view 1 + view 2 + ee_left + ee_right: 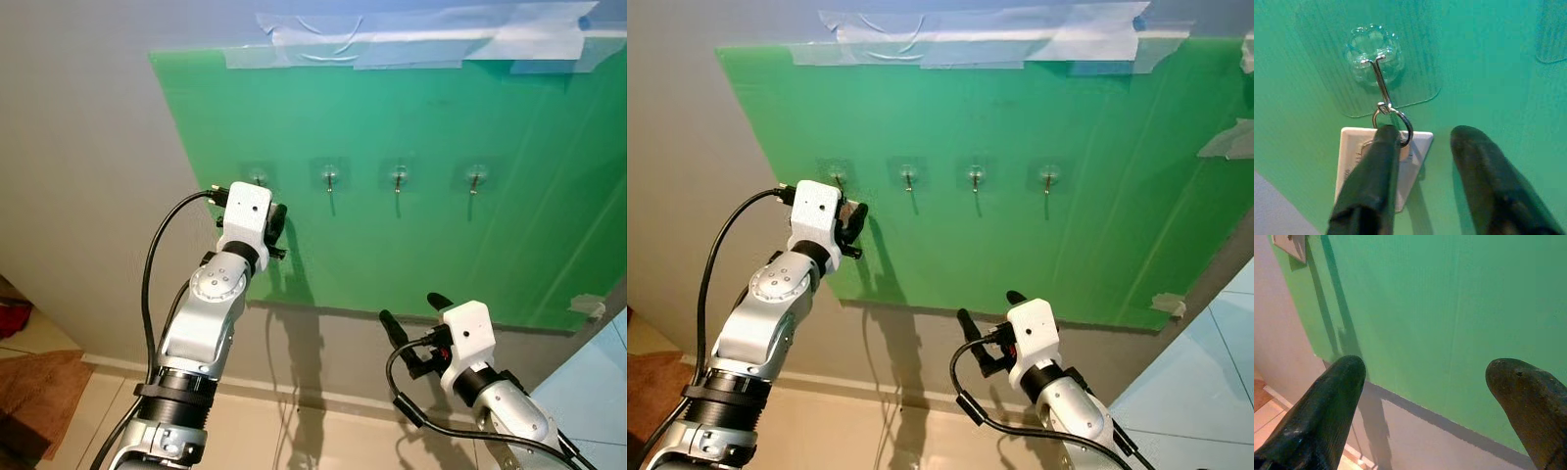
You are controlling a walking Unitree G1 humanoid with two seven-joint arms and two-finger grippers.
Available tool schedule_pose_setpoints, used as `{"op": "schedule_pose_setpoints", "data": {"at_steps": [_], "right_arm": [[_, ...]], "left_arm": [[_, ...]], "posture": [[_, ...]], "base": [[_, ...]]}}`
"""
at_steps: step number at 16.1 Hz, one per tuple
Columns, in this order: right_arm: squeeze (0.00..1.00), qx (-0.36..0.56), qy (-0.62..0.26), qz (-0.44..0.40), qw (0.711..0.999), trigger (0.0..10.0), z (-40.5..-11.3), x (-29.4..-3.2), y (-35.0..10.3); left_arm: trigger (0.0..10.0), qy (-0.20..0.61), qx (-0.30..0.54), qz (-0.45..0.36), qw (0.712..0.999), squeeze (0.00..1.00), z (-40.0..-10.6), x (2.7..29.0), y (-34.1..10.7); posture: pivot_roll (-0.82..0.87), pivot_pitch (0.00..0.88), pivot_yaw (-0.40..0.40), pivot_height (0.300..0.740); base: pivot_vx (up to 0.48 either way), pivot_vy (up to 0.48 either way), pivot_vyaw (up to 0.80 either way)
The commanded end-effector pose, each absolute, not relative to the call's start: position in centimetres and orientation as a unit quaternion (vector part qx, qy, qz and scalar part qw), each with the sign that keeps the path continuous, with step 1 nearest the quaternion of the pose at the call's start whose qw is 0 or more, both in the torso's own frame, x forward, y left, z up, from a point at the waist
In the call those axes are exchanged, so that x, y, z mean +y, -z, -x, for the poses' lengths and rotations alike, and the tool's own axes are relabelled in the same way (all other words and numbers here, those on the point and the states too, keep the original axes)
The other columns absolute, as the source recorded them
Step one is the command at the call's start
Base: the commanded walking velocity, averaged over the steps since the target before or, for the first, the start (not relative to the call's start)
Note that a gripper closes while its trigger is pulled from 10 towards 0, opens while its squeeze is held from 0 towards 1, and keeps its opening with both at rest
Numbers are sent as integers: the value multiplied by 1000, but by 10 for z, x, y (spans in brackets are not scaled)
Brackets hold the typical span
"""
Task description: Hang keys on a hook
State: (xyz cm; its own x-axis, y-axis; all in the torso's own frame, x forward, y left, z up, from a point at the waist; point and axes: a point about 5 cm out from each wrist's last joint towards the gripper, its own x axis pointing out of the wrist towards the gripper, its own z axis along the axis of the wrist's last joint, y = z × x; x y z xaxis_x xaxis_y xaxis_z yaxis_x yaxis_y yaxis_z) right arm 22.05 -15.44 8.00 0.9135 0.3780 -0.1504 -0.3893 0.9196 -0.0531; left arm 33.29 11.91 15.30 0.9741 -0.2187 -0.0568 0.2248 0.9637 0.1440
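Note:
A green board (441,127) on the wall carries a row of clear adhesive hooks. My left gripper (277,230) is raised to the leftmost hook (1382,85). A metal key ring (1406,128) hangs on that hook's wire, with a white tag (1418,147) below it against the board. The left gripper (1425,137) is open, one finger lying over the tag and ring, the other apart beside it. My right gripper (411,307) is open and holds nothing, low down in front of the board's lower edge (1415,404).
Three more hooks (399,177) run to the right along the board, bare. Tape (411,39) fixes the board's top edge. Below are a grey wall strip, tiled floor and a brown rug (39,392) at the lower left. A pale blue surface (598,372) lies at the right.

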Motion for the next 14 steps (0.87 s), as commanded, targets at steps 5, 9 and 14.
{"op": "schedule_pose_setpoints", "data": {"at_steps": [5,9,14], "right_arm": [[0,59,-190,38,979,10000,-224,-147,-94],[0,49,-170,24,984,10000,-231,-142,-96],[0,56,-141,-4,988,10000,-244,-144,-88]], "left_arm": [[10000,105,-16,-69,992,1000,-330,124,-158],[10000,125,-8,-68,990,1000,-316,124,-150],[10000,124,12,-43,991,1000,-293,129,-139]], "posture": [[-86,0,74,740],[-78,0,85,740],[-53,0,73,740]], "base": [[0,0,0],[0,0,0],[0,0,0]]}}
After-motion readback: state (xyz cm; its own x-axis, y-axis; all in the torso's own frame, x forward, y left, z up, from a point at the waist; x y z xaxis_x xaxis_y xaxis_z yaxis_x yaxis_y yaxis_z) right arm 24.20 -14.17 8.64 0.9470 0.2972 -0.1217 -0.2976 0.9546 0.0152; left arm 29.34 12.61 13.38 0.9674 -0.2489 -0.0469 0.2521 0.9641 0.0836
